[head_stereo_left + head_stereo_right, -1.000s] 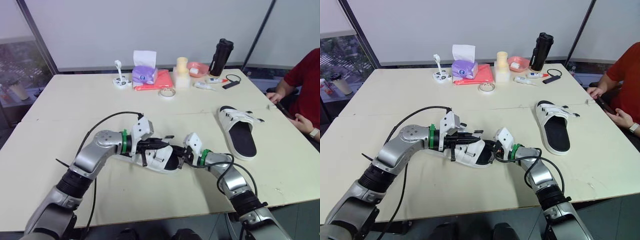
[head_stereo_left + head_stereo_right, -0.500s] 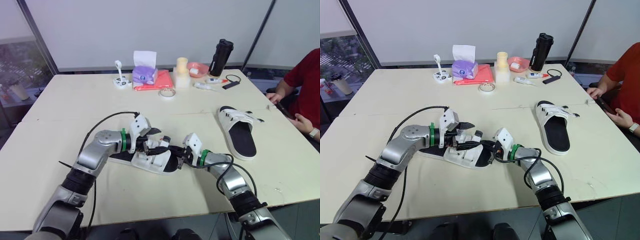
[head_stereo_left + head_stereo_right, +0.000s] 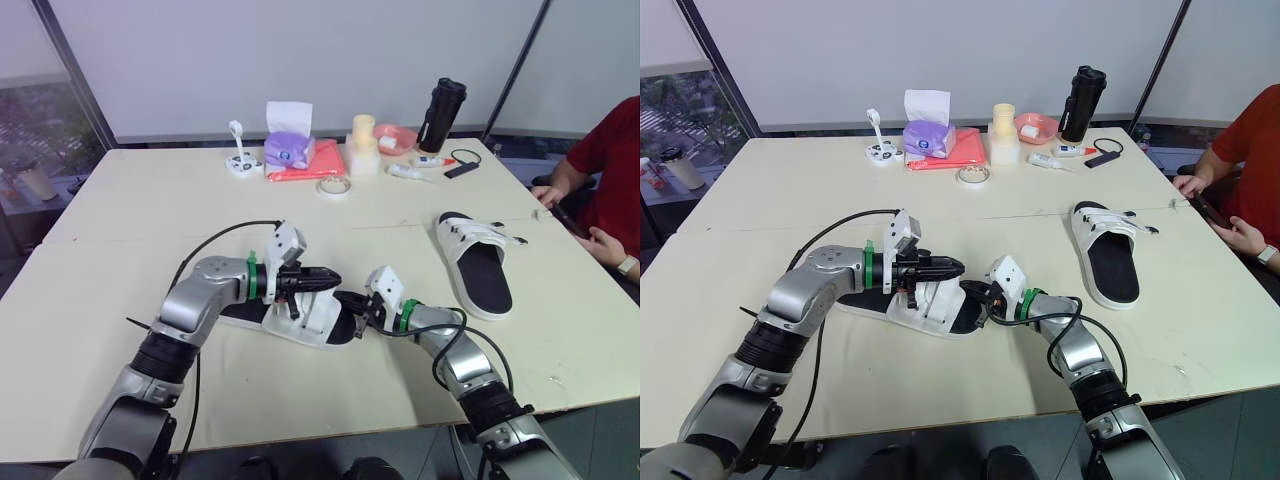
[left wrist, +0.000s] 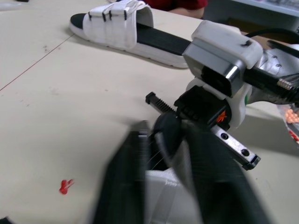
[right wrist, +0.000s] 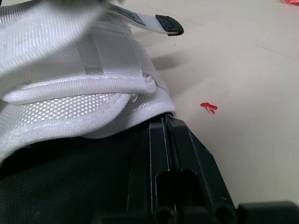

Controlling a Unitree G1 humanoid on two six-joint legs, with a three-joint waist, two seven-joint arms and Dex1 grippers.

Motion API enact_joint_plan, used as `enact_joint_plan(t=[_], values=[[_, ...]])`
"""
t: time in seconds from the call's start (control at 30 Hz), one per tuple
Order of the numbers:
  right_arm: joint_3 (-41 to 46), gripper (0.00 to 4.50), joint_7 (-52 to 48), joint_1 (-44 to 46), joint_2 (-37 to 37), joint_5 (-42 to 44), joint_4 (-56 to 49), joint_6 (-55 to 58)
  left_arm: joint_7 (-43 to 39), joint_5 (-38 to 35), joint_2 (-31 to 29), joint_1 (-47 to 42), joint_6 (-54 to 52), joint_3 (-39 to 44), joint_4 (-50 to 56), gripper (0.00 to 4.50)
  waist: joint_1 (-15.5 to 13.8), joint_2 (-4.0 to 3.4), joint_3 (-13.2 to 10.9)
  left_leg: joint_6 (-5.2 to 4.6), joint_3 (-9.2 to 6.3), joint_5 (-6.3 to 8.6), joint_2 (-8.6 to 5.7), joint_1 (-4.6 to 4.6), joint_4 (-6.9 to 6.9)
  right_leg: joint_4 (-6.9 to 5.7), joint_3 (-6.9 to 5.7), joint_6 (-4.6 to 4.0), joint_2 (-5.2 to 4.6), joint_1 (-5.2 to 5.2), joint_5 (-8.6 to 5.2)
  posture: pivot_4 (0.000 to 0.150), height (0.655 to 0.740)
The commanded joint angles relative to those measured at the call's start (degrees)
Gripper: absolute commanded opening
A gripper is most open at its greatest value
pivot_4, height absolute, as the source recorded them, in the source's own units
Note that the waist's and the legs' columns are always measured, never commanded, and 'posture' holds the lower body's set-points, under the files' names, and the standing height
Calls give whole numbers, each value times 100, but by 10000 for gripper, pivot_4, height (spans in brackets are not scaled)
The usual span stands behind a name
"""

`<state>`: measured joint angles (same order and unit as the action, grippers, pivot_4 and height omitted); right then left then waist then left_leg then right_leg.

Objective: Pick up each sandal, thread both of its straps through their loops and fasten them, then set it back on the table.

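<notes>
The near sandal (image 3: 300, 322), white with a black footbed, lies on the table (image 3: 150, 200) at the near centre, between the two arms. The left gripper (image 3: 318, 279) hangs just above its straps with the fingertips drawn together. Whether a strap is pinched between them I cannot tell. The right gripper (image 3: 354, 304) is at the sandal's right end, against the footbed under the white webbing. I cannot tell whether it has a hold there. In the right wrist view one strap tip (image 5: 168, 25) juts free beyond the upper, so this sandal looks not yet fastened. The threading and closing seem mostly left to do.

The second sandal (image 3: 478, 262) lies to the right, well apart. Its strap ends stick out past the upper, so it appears not yet fastened.

The table is pale cream with a seam across its middle. Along its far edge stand a purple tissue box (image 3: 289, 140), a roll of tape (image 3: 334, 186) and a black flask (image 3: 442, 114). A person in a red sleeve (image 3: 605, 165) sits at the far right. Pale wall panels and a window are behind.
</notes>
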<state>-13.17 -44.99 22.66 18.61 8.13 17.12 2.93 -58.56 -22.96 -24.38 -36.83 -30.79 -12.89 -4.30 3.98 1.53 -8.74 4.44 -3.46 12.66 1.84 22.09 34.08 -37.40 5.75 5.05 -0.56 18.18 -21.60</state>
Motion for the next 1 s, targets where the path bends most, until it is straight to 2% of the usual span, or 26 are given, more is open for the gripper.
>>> enact_joint_plan(t=[0.03, 0.2, 0.37, 0.73, 1.0], values=[[-314, 0, 189, -470, 36, -512, 1017, 493, -55, -21, 45, -218, -65, 57, 78, 916, 0, 0, 0, 0, 0, 0, 0, 0, 0, 0, 0, 0, 0, 0, 0, 1500, 7400], [-308, 0, 201, -491, 47, -513, 1026, 491, -174, 27, 47, -323, 240, 164, 71, 916, 0, 0, 0, 0, 0, 0, 0, 0, 0, 0, 1, 0, 0, 0, 0, 1500, 7400], [-378, 0, 131, -522, 49, -525, 952, 509, -350, -315, -13, -428, -230, 266, 325, 916, 0, 0, 0, 0, 0, 0, 1, 0, 0, 0, 2, 0, 0, 0, 0, 1500, 7400], [-495, 0, 162, -624, 84, -622, 734, 500, -84, 479, 92, -764, 613, 181, -883, 916, -6, 1, 0, 0, -1, 0, 0, 0, -1, 4, 6, 0, 0, 4, 0, 1500, 7400], [-396, 0, 316, -701, 126, -553, 577, 574, -336, 1077, 188, -1169, 1136, -98, -2179, 916, -17, 5, 1, 0, -1, 0, -4, 4, 0, 6, -1, 0, 0, 9, 0, 1500, 7400]])
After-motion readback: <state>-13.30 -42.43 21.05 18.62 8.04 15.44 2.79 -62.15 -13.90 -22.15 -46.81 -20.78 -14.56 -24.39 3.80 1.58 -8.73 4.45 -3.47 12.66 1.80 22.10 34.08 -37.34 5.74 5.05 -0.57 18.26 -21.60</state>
